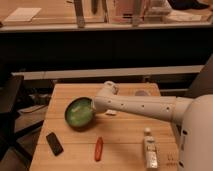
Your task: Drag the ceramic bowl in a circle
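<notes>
The ceramic bowl (pixel 78 113), green and glossy inside with a dark rim, sits on the left middle of the wooden table (pixel 125 145). My white arm reaches in from the right. The gripper (pixel 93 106) is at the bowl's right rim, touching or just over it. The wrist hides how the gripper meets the rim.
A black phone (pixel 54 143) lies front left of the bowl. A red oblong object (pixel 98 148) lies in front of it. A white bottle (pixel 150 151) lies at the front right. A small pale dish (pixel 142 93) is at the back right. A dark chair (pixel 9 100) stands left of the table.
</notes>
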Robot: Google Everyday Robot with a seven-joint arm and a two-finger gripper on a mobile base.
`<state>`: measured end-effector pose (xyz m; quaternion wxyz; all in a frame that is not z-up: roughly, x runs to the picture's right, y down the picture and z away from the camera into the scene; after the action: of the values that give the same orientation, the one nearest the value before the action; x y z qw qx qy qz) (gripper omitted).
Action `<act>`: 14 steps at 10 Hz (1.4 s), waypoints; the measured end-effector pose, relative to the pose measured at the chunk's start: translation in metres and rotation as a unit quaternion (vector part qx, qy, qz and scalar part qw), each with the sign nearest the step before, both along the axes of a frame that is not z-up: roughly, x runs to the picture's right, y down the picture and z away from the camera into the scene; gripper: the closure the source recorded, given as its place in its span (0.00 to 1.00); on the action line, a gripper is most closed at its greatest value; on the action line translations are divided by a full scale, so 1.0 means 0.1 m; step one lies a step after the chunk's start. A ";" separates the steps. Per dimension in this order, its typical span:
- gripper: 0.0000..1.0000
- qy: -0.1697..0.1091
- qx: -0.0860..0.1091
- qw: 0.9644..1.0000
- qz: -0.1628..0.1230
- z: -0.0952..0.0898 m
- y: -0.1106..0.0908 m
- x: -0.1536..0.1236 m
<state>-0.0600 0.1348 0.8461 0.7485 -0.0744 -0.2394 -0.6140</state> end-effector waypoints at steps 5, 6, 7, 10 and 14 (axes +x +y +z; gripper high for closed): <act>0.97 -0.008 0.000 1.000 -0.008 0.01 0.01 -0.04; 0.97 -0.008 0.000 1.000 -0.008 0.02 0.01 -0.04; 0.97 -0.008 0.001 1.000 -0.009 0.02 0.01 -0.04; 0.97 -0.011 0.001 1.000 -0.011 0.03 0.01 -0.10; 0.97 -0.013 0.000 1.000 -0.011 0.05 0.00 -0.03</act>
<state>-0.0634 0.1347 0.8507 0.7384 -0.0690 -0.2481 -0.6233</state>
